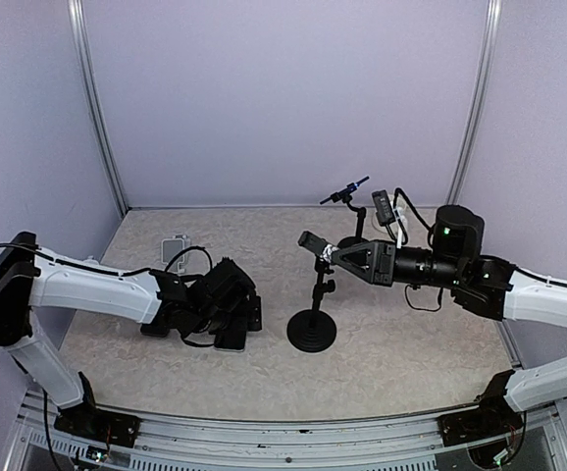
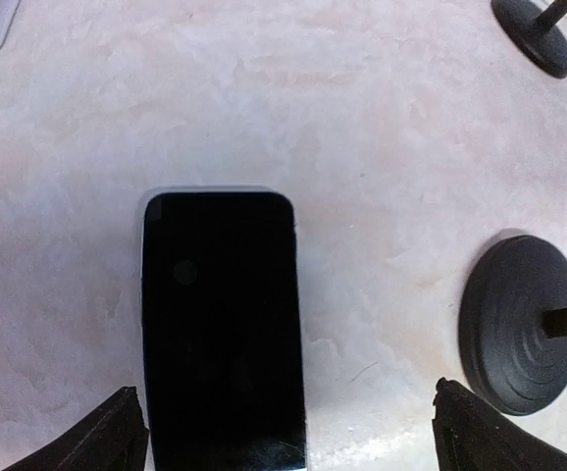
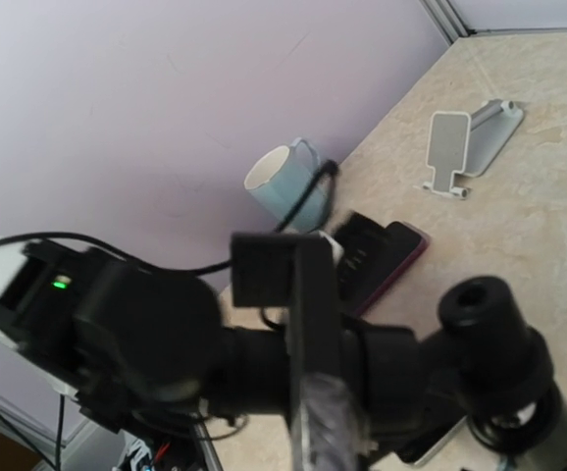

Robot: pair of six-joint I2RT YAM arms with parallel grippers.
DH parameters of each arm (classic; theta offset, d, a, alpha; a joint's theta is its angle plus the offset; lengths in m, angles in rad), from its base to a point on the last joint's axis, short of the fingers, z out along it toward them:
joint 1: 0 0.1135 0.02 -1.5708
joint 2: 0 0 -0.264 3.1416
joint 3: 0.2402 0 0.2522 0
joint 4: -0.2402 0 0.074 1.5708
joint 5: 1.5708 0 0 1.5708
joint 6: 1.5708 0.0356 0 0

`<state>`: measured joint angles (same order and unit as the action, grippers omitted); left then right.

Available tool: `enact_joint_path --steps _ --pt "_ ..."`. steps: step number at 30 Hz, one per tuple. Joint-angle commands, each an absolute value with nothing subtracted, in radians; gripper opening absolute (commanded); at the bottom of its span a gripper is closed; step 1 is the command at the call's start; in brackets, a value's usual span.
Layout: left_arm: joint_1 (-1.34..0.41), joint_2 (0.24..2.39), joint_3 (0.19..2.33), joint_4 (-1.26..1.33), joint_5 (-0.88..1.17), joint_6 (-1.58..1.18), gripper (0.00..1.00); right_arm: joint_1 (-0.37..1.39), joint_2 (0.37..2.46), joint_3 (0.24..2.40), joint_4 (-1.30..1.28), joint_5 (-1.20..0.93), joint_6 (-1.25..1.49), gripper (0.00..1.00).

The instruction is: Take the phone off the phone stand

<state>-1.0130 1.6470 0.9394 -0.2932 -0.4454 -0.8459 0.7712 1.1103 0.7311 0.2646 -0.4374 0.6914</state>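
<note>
"Black fingers (image 2: 117, 437) of the left pincer (image 2: 293, 442), how do they stand?"

"Wide apart, low over the tabletop (image 2: 382, 147). They hold nothing. The phone (image 2: 223, 324) lies flat between them, dark screen up, and as far as I can see it touches neither finger."

"So the phone is not in the stand?"

"No. It is on the tabletop, to the left of the stand (image 1: 320, 289), near its round base but apart from it. From above, the left pincer hides most of the phone."

"And the right pincer (image 1: 328, 253)?"

"It is narrow, closed on the top part of the stand, where the holder sits. The stand is upright, with its base flat on the tabletop."

"Does the right wrist camera show that grip?"

"Not clearly. The holder fills the middle of that view, and I cannot tell the fingers from the stand's own parts."

"What else is around?"

"A second stand (image 1: 359, 211) is behind the first one, near the back wall (image 1: 283, 98), and it has a blue tip. A white stand (image 1: 176, 249) sits at the back left of the tabletop. The right wrist camera shows also a pale mug (image 3: 283, 182) near the wall and a dark slab (image 3: 382, 260) with a reddish edge lying close to it. What the slab is, I cannot tell."
</note>
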Motion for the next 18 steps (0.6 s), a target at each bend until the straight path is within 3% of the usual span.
enact_joint_path --steps 1,18 --pt "-1.004 1.546 0.911 -0.225 -0.469 -0.782 0.99 0.77 1.139 0.784 0.259 -0.393 0.63 0.0" --pt "-0.914 1.211 0.738 -0.092 -0.471 -0.697 0.99 0.766 1.311 0.954 0.343 -0.387 0.579 0.0"
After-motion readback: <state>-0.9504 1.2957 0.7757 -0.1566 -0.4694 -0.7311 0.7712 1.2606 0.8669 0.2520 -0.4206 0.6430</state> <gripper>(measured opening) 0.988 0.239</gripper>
